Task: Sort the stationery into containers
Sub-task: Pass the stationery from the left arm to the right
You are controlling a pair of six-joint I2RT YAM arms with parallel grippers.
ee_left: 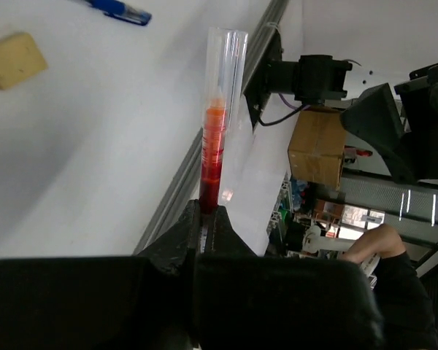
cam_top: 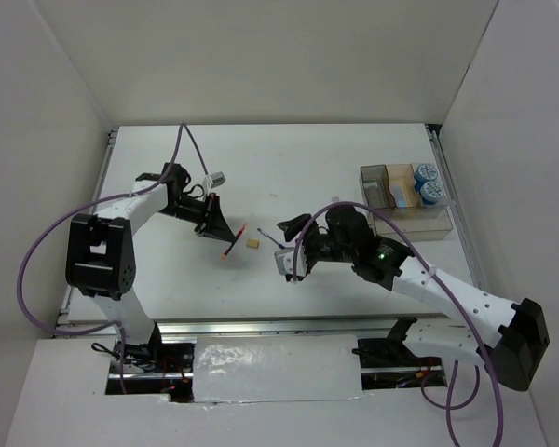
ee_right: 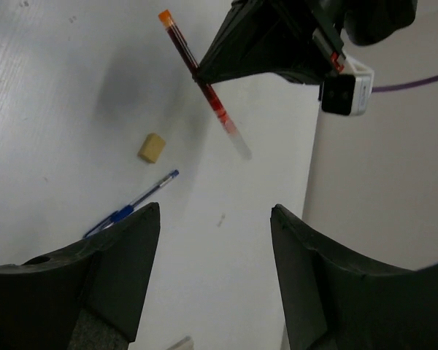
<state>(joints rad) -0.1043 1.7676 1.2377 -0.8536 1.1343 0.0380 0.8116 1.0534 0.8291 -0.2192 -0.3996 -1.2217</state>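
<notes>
Red pen (cam_top: pixel 235 242) is hanging above the table (cam_top: pixel 307 168), left gripper (cam_top: pixel 214 223) pinching it tight. Blue pen (cam_top: pixel 268 237) and tan cube (cam_top: pixel 252 243) are lying loose near the right gripper (ee_right: pixel 215 219), jaws spread wide. Two rolls (cam_top: pixel 432 192) are sitting in the tray (cam_top: pixel 419 228) already, so I'm guessing roughly halfway.

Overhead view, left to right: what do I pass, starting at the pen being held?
red pen, held in the left claw → tan cube → blue pen → tray, with two rolls at its right end.
</notes>
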